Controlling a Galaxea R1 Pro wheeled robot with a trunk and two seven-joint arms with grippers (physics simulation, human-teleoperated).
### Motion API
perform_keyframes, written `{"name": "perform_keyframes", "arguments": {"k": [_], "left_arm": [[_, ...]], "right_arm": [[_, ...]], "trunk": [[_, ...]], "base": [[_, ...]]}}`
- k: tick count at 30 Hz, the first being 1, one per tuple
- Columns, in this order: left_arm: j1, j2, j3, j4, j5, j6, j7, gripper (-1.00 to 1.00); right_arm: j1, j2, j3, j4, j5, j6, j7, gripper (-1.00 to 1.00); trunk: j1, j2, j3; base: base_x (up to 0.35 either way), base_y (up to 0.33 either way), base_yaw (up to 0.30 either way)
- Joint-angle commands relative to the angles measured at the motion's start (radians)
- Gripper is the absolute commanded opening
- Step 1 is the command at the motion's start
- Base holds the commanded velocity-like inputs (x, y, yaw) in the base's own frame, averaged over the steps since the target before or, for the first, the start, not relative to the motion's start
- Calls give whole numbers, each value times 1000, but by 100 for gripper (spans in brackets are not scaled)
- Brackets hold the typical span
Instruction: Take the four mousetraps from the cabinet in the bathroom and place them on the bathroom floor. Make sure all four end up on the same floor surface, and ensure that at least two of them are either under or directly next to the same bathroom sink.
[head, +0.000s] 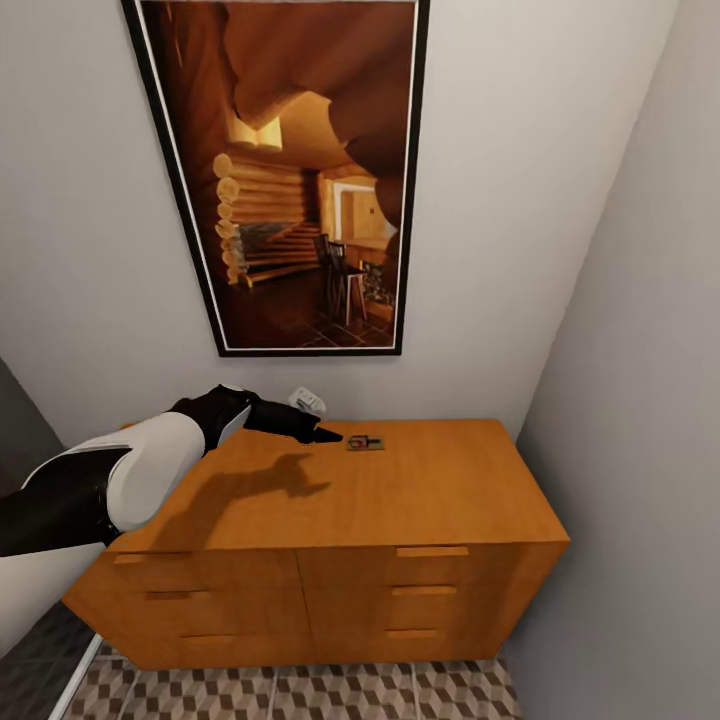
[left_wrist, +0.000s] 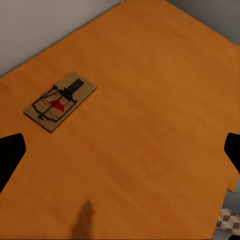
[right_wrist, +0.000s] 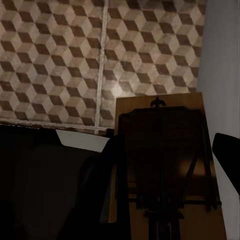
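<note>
The cube-patterned bathroom floor (head: 300, 692) is showing nearest. Above it, the cabinet (head: 400, 500) is carrying one mousetrap (head: 365, 442) at its far edge, the left gripper (head: 328, 436) hovering just left, jaws spread wide, empty. The right gripper (right_wrist: 170, 165) is clamping a second mousetrap (right_wrist: 165, 150).

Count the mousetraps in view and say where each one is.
2: one mousetrap lies on the cabinet top; another mousetrap sits in the right tool above the floor. Others may be hidden.

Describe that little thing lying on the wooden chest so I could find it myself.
Under the big framed picture stands a wide orange-brown cabinet. Near the back of its flat top, just past the tip of the left gripper, lies a mousetrap: a small tan board with a black wire spring and a red patch.
</note>
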Motion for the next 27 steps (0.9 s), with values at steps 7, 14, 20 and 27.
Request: {"name": "perform_keyframes", "arguments": {"k": [7,14,20,27], "left_arm": [[0,0,9,2,-3,10,-2,100],[1,0,9,2,-3,10,-2,100],[6,0,9,2,-3,9,-2,100],[9,0,9,2,-3,9,-2,100]], "right_arm": [[-1,-1,7,1,-11,-3,5,-100],[0,-1,7,1,-11,-2,4,-100],[-1,-1,7,1,-11,-2,3,-100],[-1,-1,6,1,-11,-2,3,-100]], "trunk": [[1,-2,-2],[1,-2,-8],[1,-2,-17],[1,-2,-28]], "base": [[227,0,0],[91,0,0],[11,0,0],[1,0,0]]}}
